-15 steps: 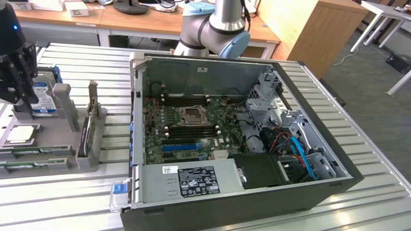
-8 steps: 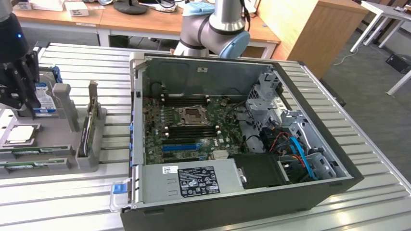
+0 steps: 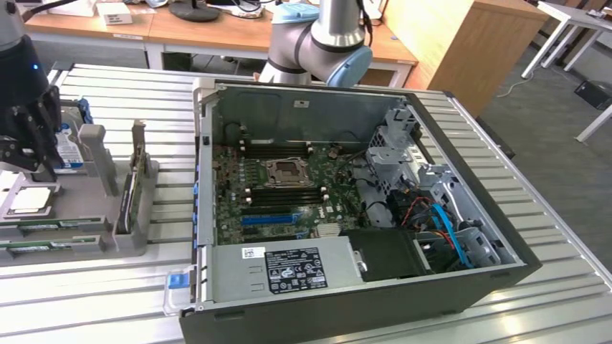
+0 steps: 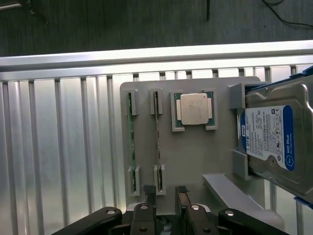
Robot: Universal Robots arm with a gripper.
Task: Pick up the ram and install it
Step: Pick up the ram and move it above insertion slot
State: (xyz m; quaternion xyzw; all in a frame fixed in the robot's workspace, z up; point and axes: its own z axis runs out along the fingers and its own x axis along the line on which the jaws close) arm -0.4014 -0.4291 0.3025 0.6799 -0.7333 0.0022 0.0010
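On the exterior view's left, a gray holder [image 3: 86,208] carries the ram [image 4: 157,142] on edge, beside a second stick [image 4: 130,142], a processor [image 4: 193,108] and a hard drive [image 4: 274,142]. To its right, the open computer case [image 3: 383,301] exposes its motherboard [image 3: 229,201]. The gripper [image 4: 165,192] hovers over the holder, fingers apart and empty.

The table [image 4: 58,147] is ribbed shiny metal, the holder [image 4: 195,156] smooth matt grey plastic.

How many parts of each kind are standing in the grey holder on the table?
ram sticks: 2
processor chip: 1
hard drive: 1
expansion card: 1
Total in the grey holder: 5
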